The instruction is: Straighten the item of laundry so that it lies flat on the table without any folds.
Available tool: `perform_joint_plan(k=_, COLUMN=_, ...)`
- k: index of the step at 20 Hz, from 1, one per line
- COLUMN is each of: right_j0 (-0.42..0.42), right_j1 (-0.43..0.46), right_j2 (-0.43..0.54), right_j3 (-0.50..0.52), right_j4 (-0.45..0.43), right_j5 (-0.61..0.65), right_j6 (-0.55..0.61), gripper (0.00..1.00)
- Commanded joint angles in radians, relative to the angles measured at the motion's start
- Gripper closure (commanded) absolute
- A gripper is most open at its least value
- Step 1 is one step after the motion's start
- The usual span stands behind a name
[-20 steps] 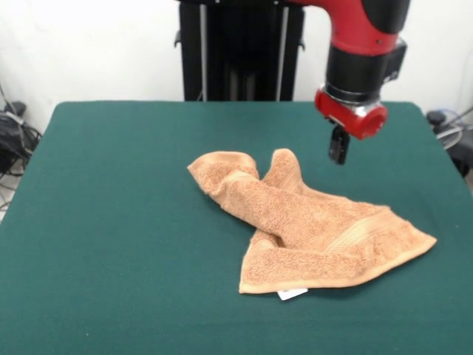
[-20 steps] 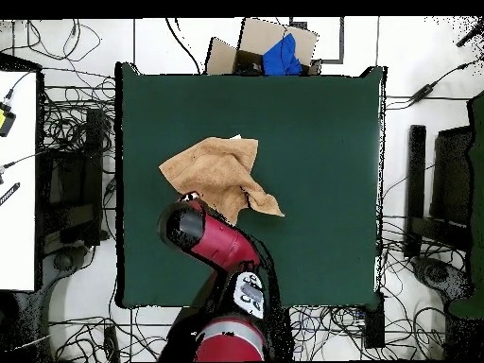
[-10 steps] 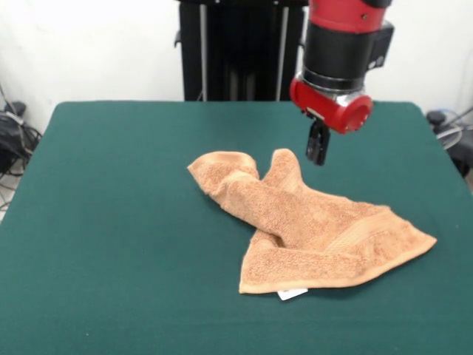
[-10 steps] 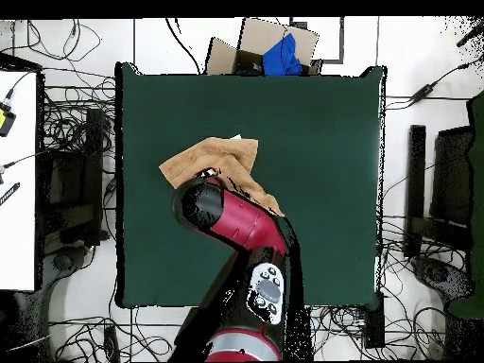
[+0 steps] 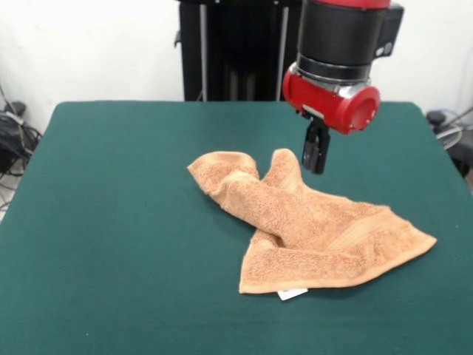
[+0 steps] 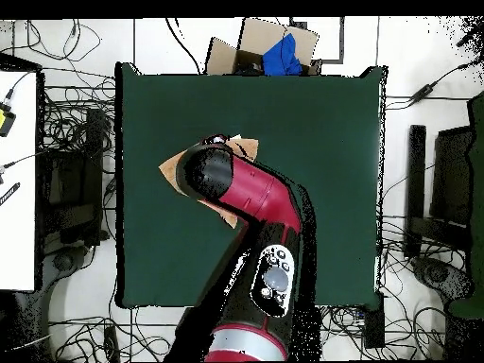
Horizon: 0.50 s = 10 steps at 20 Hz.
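The item of laundry, an orange-tan towel, lies crumpled on the green table right of centre. It has a thick fold running from its far left corner toward the near edge. A stripe band shows on its right part, and a small white tag peeks out at the near edge. My gripper hangs from the red wrist high above the towel. In the overhead view the arm covers most of the towel on the table, and the gripper is hidden.
The black pedestal stands behind the table's far edge. In the overhead view a cardboard box with a blue cloth sits past the table's top edge. Cables lie on the floor all around.
The arm has swung from the table's right side toward the towel. The gripper is now higher and above the towel. The towel has not moved.
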Motion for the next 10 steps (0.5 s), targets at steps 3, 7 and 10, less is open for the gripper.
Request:
perform_joint_plan(k=3, right_j0=0.002, right_j1=0.114, right_j2=-0.003, right_j3=-0.170, right_j4=-0.049, right_j5=0.113, right_j6=0.123, gripper=1.00)
perform_joint_plan(k=7, right_j0=0.007, right_j1=0.148, right_j2=-0.011, right_j3=-0.214, right_j4=-0.049, right_j5=0.109, right_j6=0.134, gripper=1.00)
perform_joint_plan(k=10, right_j0=0.016, right_j1=0.172, right_j2=-0.018, right_j3=-0.244, right_j4=-0.048, right_j5=0.106, right_j6=0.145, gripper=1.00)
